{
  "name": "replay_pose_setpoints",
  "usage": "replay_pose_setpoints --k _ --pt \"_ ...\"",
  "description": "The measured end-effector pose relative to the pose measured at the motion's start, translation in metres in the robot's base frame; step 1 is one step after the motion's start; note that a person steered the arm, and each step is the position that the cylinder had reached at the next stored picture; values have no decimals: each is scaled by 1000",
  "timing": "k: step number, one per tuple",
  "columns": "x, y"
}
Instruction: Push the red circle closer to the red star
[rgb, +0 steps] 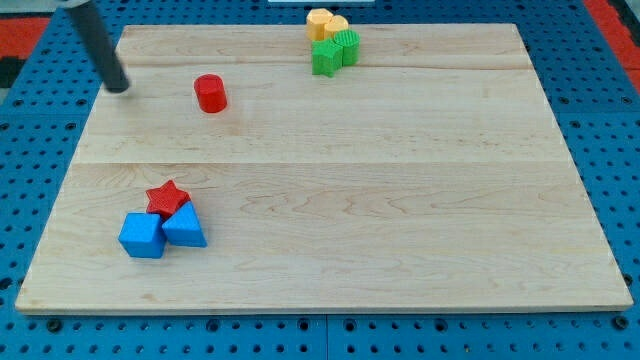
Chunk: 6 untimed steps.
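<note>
Camera view: my tip (119, 87), a bare rod w/ nothing held, sits left of red circle (210, 93), apart. Red star (167, 197) lies well below, touching two blue blocks (162, 232). Best: swing above circle, push straight down-left.

Single view only, looking down at a slant from beyond the worktop (330, 200) near edge. Whole worktop in frame.

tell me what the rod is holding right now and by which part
Nothing is held. My tip stands clear at the view's left of the red circle, touching no block.
</note>
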<state>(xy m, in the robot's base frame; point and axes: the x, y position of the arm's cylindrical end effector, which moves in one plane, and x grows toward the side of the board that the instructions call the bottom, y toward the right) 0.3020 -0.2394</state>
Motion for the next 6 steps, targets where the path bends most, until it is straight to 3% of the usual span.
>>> replay_pose_setpoints --k 1,2,3,5,6 --pt "-24 58" --pt "-21 114" --pt "14 148" --pt "-6 118" --pt "7 88"
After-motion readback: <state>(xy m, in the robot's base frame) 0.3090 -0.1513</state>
